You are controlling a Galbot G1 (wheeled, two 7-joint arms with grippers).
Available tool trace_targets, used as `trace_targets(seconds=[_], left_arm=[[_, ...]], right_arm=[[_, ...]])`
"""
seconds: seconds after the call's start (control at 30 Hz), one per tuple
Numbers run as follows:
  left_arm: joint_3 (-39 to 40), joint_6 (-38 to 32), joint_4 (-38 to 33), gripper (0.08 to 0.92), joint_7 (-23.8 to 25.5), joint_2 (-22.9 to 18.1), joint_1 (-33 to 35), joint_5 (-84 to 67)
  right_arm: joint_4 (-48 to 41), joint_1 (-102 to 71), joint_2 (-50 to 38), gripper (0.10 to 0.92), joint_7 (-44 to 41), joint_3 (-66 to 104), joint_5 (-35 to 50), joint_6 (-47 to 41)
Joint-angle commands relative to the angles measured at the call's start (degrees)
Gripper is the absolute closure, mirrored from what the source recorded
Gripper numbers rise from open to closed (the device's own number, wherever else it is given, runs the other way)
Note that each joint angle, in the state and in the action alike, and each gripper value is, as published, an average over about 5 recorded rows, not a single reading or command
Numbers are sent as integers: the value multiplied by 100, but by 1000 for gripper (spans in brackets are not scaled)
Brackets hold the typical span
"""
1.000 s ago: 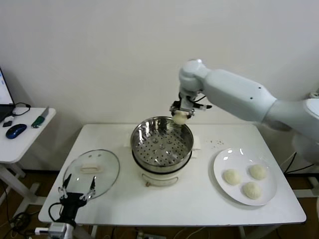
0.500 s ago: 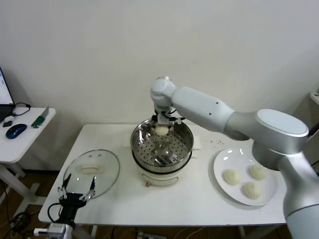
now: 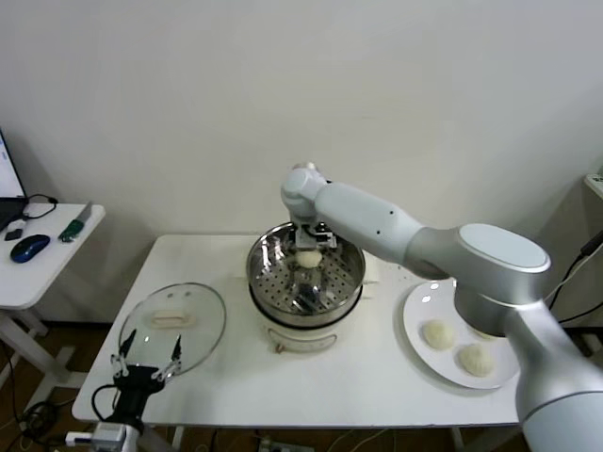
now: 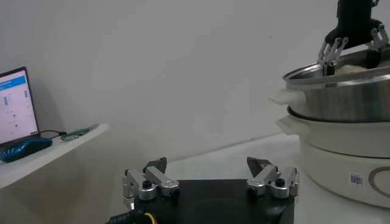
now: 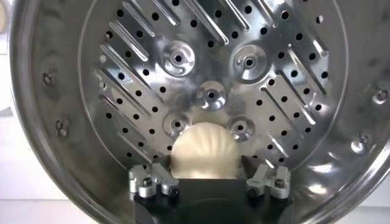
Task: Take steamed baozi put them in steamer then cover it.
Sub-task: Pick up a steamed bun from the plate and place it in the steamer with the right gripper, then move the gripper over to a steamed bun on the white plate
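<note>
The steamer (image 3: 259, 270) stands mid-table, a shiny perforated basket (image 5: 286, 73) on a white pot base (image 4: 341, 155). My right gripper (image 3: 310, 247) reaches down inside it, open, its fingers spread wide on either side of one steamed baozi (image 5: 204, 151) that rests on the perforated floor (image 3: 308, 258). More baozi (image 3: 438, 333) lie on the white plate (image 3: 421, 303) at the right, partly behind my right forearm. The cover (image 3: 174, 325), a clear glass lid with a cream handle, lies flat at the table's left. My left gripper (image 3: 148, 359) is parked open at the front left edge (image 4: 210, 176).
A small side table (image 3: 42, 254) with a blue mouse (image 3: 30, 247) and cables stands to the left. My right arm stretches from the right across the plate and over the steamer's back rim. A white wall runs close behind the table.
My right gripper carried the baozi from above the steamer's back rim down into the basket. Its fingers have spread apart, and the baozi now rests on the floor.
</note>
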Motion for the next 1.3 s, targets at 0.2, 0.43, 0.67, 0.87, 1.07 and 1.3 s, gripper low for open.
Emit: trace_targets(seconds=[0.2,0.43,0.67,0.87,1.07,1.3], left_arm=[[-17,-2,-22,177,-20,-9,48,6],[-18,7,-97,177,-30,-6,77,6],[30,17,-203,177,-23,-30,100,18],[58,41,-312,177,6,-37,166,-2],[89,34,-342,177,7,-38,206,6],[81,10,-380,177,-6,-42,302,15]], right_arm=[[421,464,-361,203,-257,21,798,-63],[1381,1524,-1492,203,-324,-835,2946,-1328],[2406,2466,-3147,203,470,-2294,5623,-4031],[2886,2418,-4336,203,444,-2570,7090,-5482],[2883,1773,-5083,203,312,-2526,6882,-5676],[2817,266,-5406,203,171,-1562,5626,-5560]])
